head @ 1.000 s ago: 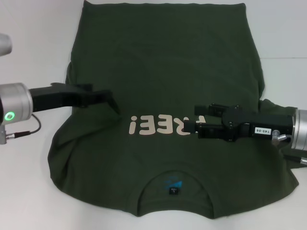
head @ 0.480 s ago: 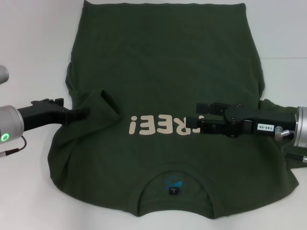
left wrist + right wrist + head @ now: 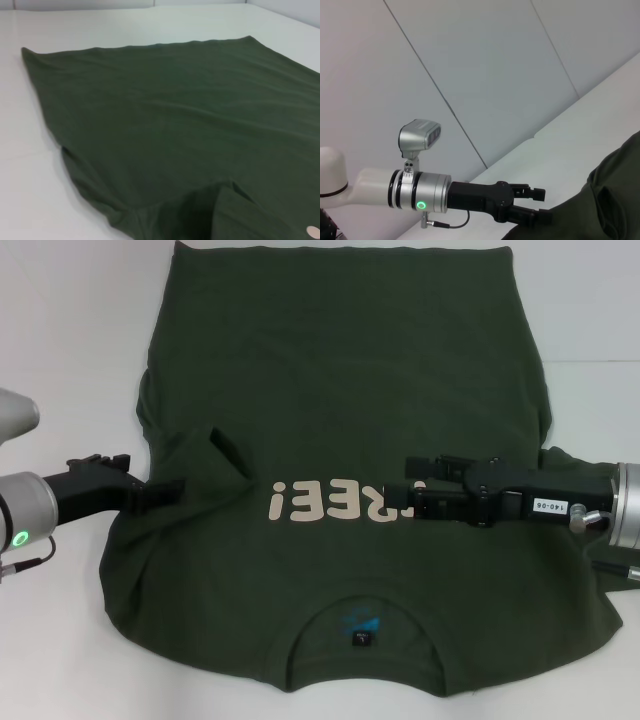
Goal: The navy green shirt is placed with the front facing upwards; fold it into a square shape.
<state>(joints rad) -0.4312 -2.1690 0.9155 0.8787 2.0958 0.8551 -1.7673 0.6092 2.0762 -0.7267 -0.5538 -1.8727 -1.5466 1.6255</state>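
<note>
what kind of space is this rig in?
Likely a lab or test cell: bare white tabletop, plain grey panelled wall, and only a dark olive-green cotton T-shirt laid out between both arms.

Bright, even light; soft shadows, no glare.

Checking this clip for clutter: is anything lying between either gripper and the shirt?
Nothing visible. The shirt lies alone on the white table. The left gripper is at the shirt's left edge beside a raised fold, and the right gripper sits over the chest lettering, with no other object near either.
</note>
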